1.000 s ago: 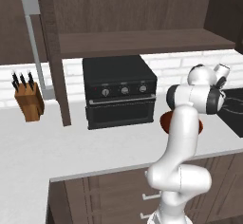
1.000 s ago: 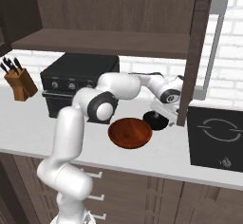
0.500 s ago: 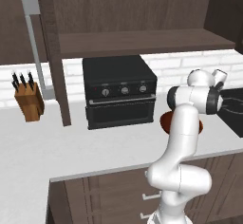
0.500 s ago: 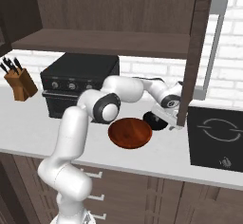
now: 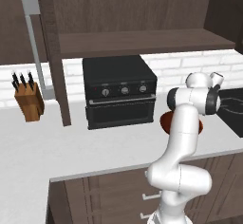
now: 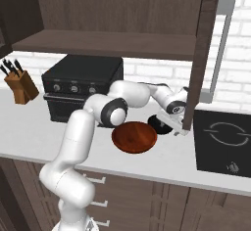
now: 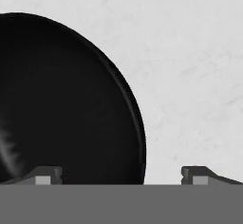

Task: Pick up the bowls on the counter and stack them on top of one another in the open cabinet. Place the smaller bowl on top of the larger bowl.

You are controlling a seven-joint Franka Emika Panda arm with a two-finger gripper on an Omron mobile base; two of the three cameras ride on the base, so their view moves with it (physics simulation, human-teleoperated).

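On the counter (image 6: pixel 29 137), the larger bowl (image 6: pixel 134 137) sits near the front edge, nothing in it. Just behind and to its right stands the smaller bowl (image 7: pixel 61 104), also without contents. The gripper (image 7: pixel 121 174) is spread wide, one fingertip (image 7: pixel 45 174) over the black bowl's inside and the other over bare counter beyond its rim.

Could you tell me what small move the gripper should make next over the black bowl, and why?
Probably a short descent, then a close. In the hand view the gripper is open, with one fingertip over the inside of the smaller bowl and the other over bare counter, so its rim lies between them. The larger bowl sits beside it, apparently clear of that grasp.
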